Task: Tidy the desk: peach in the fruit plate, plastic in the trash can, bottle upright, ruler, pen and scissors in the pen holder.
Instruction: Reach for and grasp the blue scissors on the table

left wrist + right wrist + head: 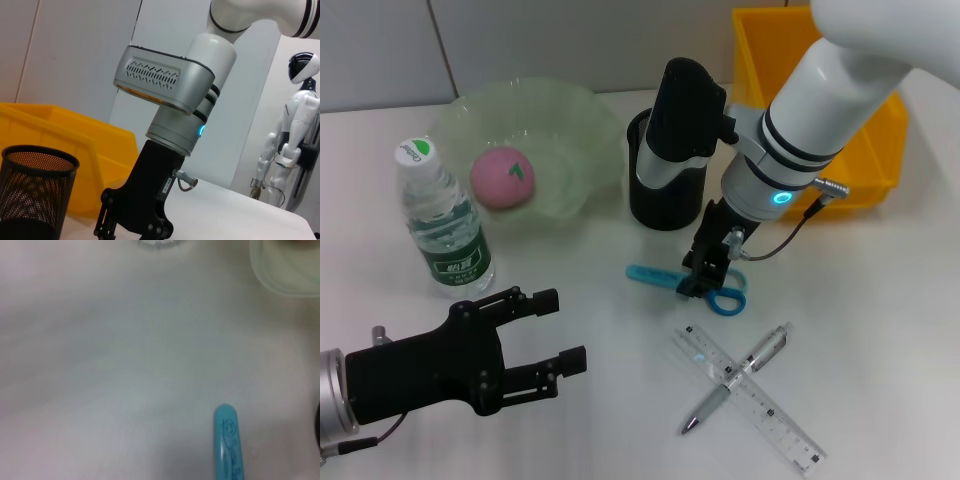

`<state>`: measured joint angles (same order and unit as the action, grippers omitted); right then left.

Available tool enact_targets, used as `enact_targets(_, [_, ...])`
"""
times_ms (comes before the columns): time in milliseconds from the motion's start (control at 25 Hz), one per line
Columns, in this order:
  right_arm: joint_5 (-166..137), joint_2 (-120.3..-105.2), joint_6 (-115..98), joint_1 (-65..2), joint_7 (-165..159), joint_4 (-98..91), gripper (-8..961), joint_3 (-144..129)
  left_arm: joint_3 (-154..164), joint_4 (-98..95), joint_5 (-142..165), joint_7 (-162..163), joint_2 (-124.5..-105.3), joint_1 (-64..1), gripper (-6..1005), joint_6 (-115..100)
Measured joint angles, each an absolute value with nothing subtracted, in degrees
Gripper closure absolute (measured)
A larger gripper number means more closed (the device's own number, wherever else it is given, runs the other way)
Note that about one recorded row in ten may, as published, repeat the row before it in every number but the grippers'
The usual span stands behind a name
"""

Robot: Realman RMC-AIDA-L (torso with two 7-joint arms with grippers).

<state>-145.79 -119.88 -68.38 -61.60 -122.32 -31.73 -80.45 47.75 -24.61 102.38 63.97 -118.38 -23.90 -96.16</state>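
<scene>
Right end effector [705, 283]: reaching down at the desk centre, black fingers sitting over the handle end of the scissors [665, 278]; the fingers are clamped on the scissors. In the right wrist view only the rounded blue sheath tip [227, 445] of the scissors is showing; the rest is running off the frame.

Left end effector [545, 335]: hovering at 7 o'clock over the desk [600, 420], black fingers standing apart with nothing between them; its arm is being cut off by the frame edge.

Peach [502, 178]: pink, round, lying in the translucent green fruit plate [580, 120] at 11 o'clock.

Bottle [442, 220]: clear ribbed plastic, green label, white cap, standing upright at 9 o'clock, just beside the plate.

Pen holder [655, 205]: black mesh cylinder at 12 o'clock, partly hidden by the right arm's wrist.

Ruler [775, 415]: clear, flat, lying at 5 o'clock with the grey pen [735, 378] crossing over it.

Yellow bin [875, 150]: hard plastic, at 2 o'clock, largely covered by the arm.

Desk surface: smooth, white. A white humanoid robot [292, 135] is standing in the room behind.
</scene>
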Motion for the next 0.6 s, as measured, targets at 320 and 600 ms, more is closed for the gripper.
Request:
enact_targets(320, [-143.7, -119.88, -68.0, -61.3, -122.3, -31.7, 607, -83.4, 47.7, -24.6, 102.4, 64.0, -118.38, -24.0, 215, -96.1])
enact_targets(600, [-143.7, -119.80, -67.9, -61.2, -122.5, -31.7, 607, -83.4, 47.7, -24.6, 102.4, 64.3, -118.38, -24.1, 217, -96.2])
